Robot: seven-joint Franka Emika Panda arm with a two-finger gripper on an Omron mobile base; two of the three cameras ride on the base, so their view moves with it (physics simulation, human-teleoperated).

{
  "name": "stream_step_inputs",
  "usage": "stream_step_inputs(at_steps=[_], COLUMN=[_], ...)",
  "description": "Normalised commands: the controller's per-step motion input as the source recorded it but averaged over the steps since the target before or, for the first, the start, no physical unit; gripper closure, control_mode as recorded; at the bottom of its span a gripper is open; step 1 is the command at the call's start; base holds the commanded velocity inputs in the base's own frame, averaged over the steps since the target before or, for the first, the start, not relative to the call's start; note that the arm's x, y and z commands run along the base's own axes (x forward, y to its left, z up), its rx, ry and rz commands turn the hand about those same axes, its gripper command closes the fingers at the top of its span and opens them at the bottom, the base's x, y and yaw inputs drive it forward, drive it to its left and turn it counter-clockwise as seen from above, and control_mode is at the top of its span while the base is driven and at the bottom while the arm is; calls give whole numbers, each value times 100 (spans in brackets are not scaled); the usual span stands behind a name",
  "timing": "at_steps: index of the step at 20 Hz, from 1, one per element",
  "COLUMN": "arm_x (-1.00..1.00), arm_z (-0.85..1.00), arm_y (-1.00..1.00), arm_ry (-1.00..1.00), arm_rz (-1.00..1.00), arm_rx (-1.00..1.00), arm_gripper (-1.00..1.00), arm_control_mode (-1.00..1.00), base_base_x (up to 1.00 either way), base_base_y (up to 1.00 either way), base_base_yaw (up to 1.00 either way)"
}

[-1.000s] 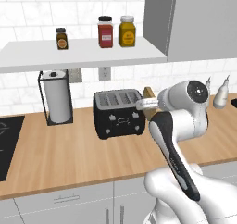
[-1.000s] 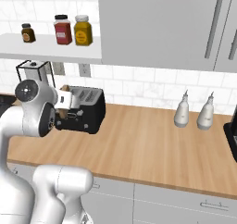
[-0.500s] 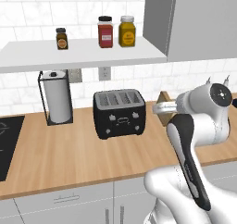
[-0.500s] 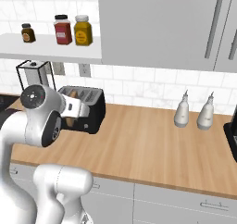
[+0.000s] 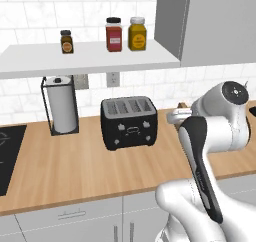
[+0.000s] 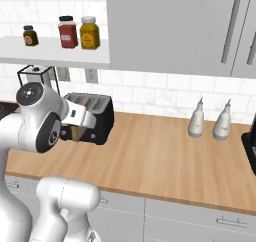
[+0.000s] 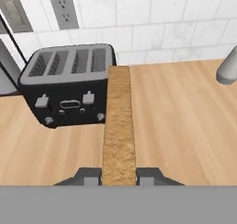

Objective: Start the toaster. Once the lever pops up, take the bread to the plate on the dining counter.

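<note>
Bread point(image 7: 119, 126), a thin golden-brown slice with a rough, grainy crust, is sitting edge-on between your tool's point(image 7: 119, 176) two dark fingertips; the jaws are clamped together on it, one pad flat against each face. You are holding it up off the table point(image 5: 85, 161), out of the toaster point(image 5: 129, 122) and to that appliance's right. In the hand view the slice is running up the middle as a long narrow strip, its far end overlapping the toaster's right corner.

You are looking at a black, boxy toaster with rounded corners, four grey-rimmed slots across its top, two pale levers and small pale knobs on its front. It is standing on smooth, light wood planking with a fine straight grain, close to the white tiled wall point(image 5: 125, 88). To its left, a white paper-towel roll point(image 5: 62, 110) is standing upright inside a thin black wire holder. Above, a flat white shelf point(image 5: 90, 58) is carrying three jars: a small dark one point(image 5: 66, 41), a red one point(image 5: 114, 34) and a yellow one point(image 5: 137, 33), the first two with dark lids. In the right base view, two pale grey, bulb-shaped bottles point(image 6: 209, 120) with narrow necks are standing side by side far to the right on the table, well apart from the toaster.
</note>
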Motion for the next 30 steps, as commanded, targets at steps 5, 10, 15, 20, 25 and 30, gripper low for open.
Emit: stream_step_inputs(at_steps=[5, 10, 15, 20, 25, 30], arm_x=[-46, -42, -3, 0, 0, 0], arm_z=[0, 0, 2, 0, 0, 0], arm_y=[-3, 0, 0, 0, 0, 0], arm_ry=[0, -3, 0, 0, 0, 0], arm_rz=[0, 4, 2, 0, 0, 0], arm_rx=[-6, -2, 0, 0, 0, 0], arm_gripper=[100, 100, 100, 100, 100, 100], arm_control_mode=[-100, -100, -100, -100, 100, 100], base_base_x=[0, 0, 0, 0, 0, -50], base_base_y=[0, 0, 0, 0, 0, 2], base_base_yaw=[0, 0, 0, 0, 0, 7])
